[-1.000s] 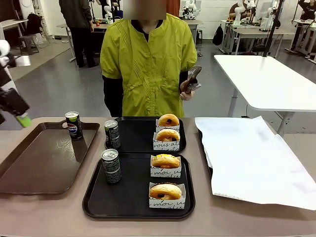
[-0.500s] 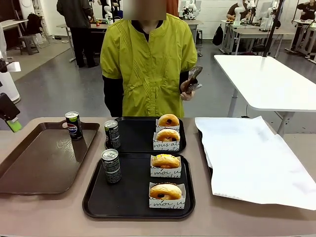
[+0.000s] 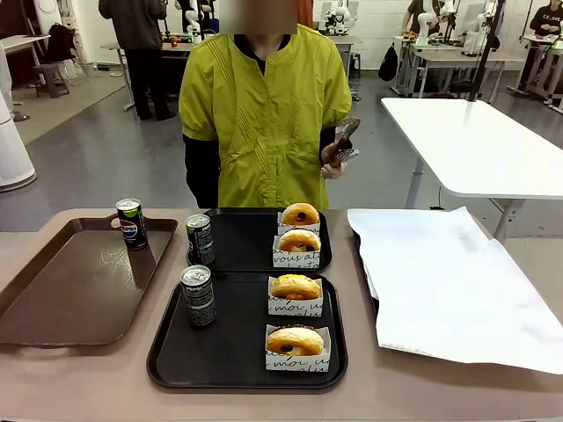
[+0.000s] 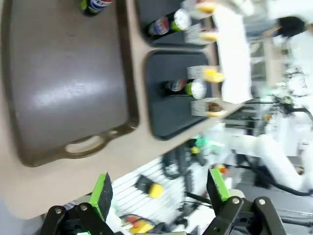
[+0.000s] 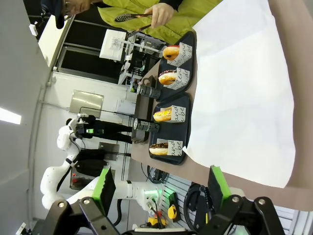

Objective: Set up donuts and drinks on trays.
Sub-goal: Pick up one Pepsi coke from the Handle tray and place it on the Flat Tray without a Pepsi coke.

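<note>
Both trays look set, one upright can point(image 3: 131, 222) left on the brown tray point(image 3: 62, 299) at the desk's left, nearer the left gripper point(image 4: 159, 188), jaws apart and empty high above; right gripper point(image 5: 159, 186) likewise spread, empty.

You see two glossy black square plastic trays point(image 3: 236, 352) on a beige worktop point(image 3: 422, 391), holding golden-brown ring donuts point(image 3: 296, 286) in white paper boxes with black script. The slim dark cans point(image 3: 197, 294) have silver tops. Beside them lie a brown rectangular tray point(image 3: 70, 290) and a white paper sheet point(image 3: 449, 281). Your left end effector point(image 4: 159, 188) is black with green pads.
</note>
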